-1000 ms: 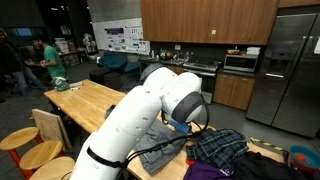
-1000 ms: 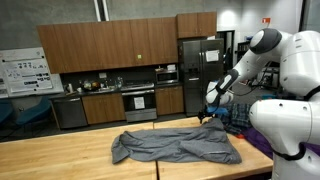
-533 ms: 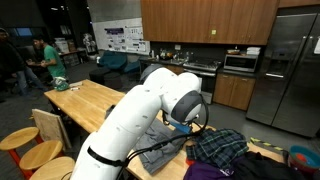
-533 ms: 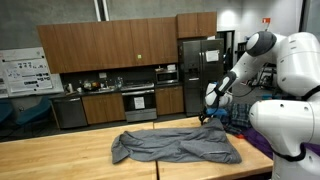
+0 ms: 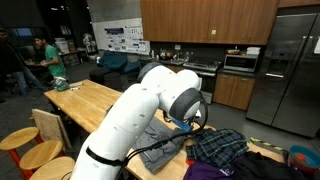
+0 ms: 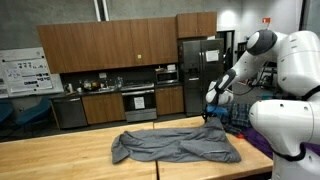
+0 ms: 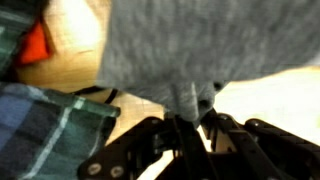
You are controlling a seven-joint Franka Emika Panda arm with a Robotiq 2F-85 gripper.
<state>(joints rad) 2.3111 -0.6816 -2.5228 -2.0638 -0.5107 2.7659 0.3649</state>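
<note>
Here the gripper (image 7: 190, 118) is clamped on the grey cloth (image 7: 190, 45), plaid fabric (image 7: 50, 125) just beside.

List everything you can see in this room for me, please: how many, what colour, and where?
grey cloth: one, grey, spread over the table
plaid cloth: one, dark blue and green check, heaped at the table's end by the grey cloth
table: one, light wood, in the foreground
cabinets: one row, brown wood, on the back wall
refrigerator: one, dark steel, beside the cabinets
microwave: one, silver, under the cabinets
stools: at least two, light wood, beside the table
robot arm: one, white, leaning over the table
gripper: one, black, pinching the grey cloth's edge
</note>
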